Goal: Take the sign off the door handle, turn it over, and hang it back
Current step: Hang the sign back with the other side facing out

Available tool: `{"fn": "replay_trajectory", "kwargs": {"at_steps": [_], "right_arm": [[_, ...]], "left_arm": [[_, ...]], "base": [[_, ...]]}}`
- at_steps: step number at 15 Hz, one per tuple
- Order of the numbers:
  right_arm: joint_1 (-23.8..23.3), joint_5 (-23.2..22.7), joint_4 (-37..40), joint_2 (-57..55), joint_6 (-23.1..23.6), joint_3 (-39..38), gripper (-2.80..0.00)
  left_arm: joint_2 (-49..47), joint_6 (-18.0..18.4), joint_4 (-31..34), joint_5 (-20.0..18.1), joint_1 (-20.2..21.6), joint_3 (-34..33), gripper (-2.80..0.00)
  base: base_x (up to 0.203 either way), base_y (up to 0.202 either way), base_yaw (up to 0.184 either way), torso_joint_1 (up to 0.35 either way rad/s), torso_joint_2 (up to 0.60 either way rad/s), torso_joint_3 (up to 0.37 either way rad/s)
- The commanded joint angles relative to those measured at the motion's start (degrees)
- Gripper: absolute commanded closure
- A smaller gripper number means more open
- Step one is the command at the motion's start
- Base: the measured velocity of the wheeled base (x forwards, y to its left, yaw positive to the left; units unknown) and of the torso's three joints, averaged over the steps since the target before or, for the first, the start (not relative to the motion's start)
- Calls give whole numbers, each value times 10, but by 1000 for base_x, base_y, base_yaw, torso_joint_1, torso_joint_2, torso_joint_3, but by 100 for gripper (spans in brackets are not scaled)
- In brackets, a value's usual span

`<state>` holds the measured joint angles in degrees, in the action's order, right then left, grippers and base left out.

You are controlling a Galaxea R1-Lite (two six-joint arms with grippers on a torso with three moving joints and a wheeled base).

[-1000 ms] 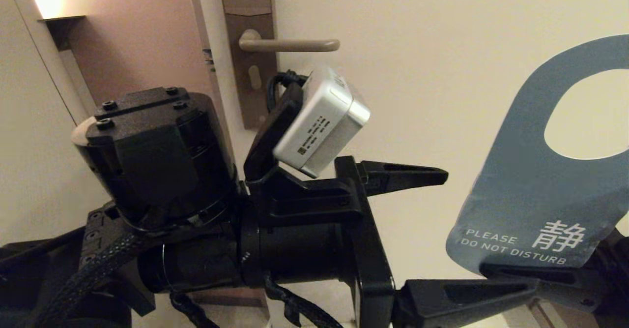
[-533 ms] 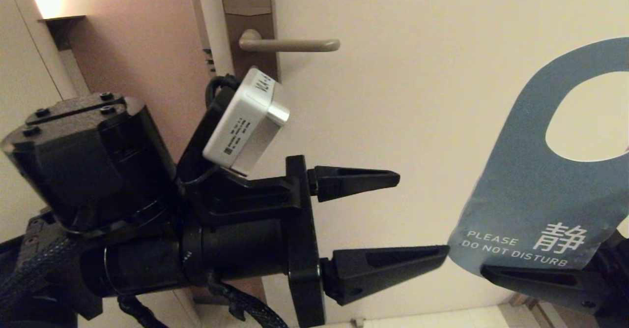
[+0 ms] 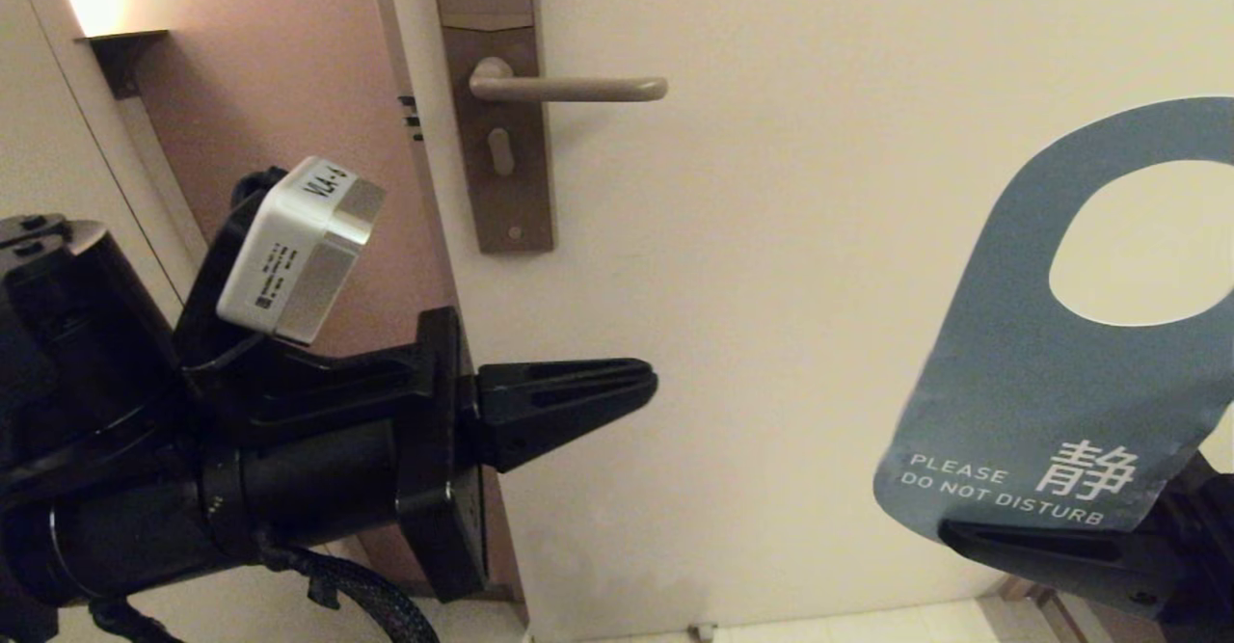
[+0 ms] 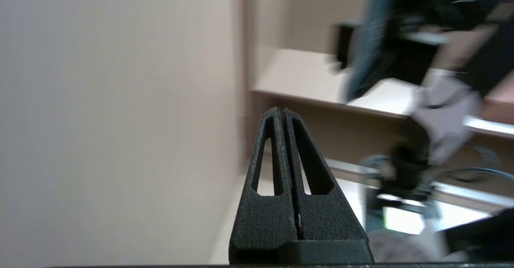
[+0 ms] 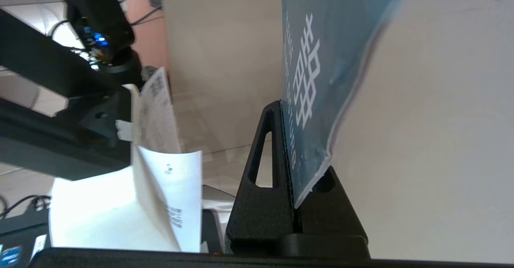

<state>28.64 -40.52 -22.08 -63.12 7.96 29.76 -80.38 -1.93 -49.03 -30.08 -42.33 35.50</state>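
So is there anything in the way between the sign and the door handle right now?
Nothing visible. The right gripper holds the sign by its lower end, blue face out, low and to the right of the door handle; only bare door lies between them. The left gripper, jaws shut, sits lower left, off that path.

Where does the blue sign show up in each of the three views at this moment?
Head view: the sign is at the right edge, blue "DO NOT DISTURB" face showing, its lower end pinched in the right tool.
Left wrist view: a blurred blue strip near the top right, beyond the shut left tool.
Right wrist view: centre top, at a slant between the fingers.
Shared landmark: the pale door.
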Motion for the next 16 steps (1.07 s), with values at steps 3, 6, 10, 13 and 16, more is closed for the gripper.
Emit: {"fn": "replay_trajectory", "kwargs": {"at_steps": [3,6,10,13,16], "right_arm": [[0,7,-2,1,0,-1,0],[0,27,-2,-1,0,-1,0],[-1,54,-2,-1,0,-6,0],[0,55,-2,-2,-1,-6,0],[0,56,-2,-1,0,-6,0]], "left_arm": [[40,22,0,38,78,-41,0],[76,32,8,66,147,-74,0],[163,61,54,73,269,-147,0],[227,71,60,87,334,-217,0],[287,70,61,148,358,-287,0]], "base": [[0,0,0,0,0,0],[0,0,0,0,0,0],[0,0,0,0,0,0],[0,0,0,0,0,0],[0,0,0,0,0,0]]}}
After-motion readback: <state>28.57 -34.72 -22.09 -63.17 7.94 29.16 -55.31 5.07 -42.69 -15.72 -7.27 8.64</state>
